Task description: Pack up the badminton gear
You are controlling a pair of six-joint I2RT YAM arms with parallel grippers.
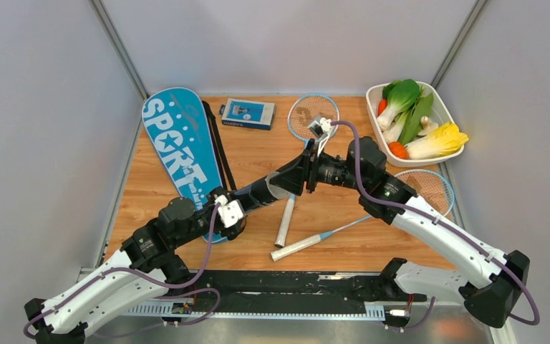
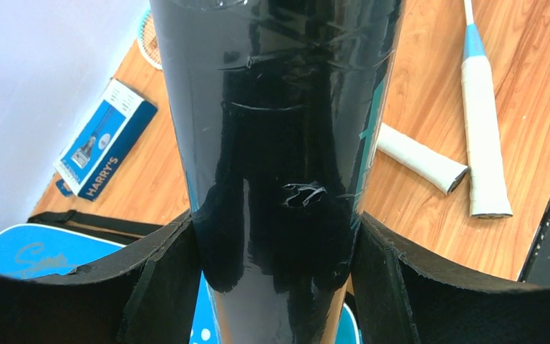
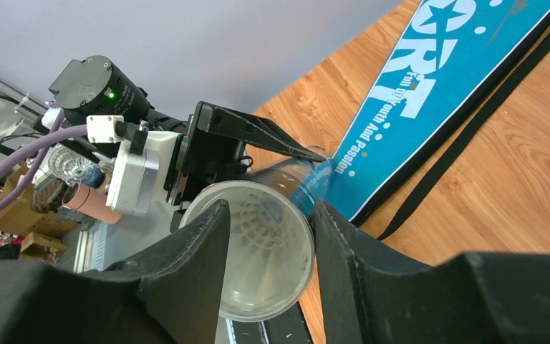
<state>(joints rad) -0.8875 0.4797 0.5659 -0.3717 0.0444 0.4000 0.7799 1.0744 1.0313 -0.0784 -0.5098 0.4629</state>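
A: Status?

B: Shuttle loading, by my read. The left gripper is clamped on the long black tube, holding it off the wooden table with its mouth at the right gripper. The right jaws stand about half apart, one on either side of the mouth, gripping nothing I can see.

A: Contents?

B: One white feather shuttlecock sits just inside the mouth. Can't tell how many are behind it. No loose ones show from above.

A: Next?

B: Probably back the right gripper straight off, set the tube down, then go for the light-blue-framed rackets with white handles. One lies just below the grippers, the other beside it. Both are outside the blue "SPORT" racket cover, which lies flat to the left of the left gripper.

A: Far end?

B: Small blue box beyond the left gripper, white tray of vegetables beyond the right. Not ours.
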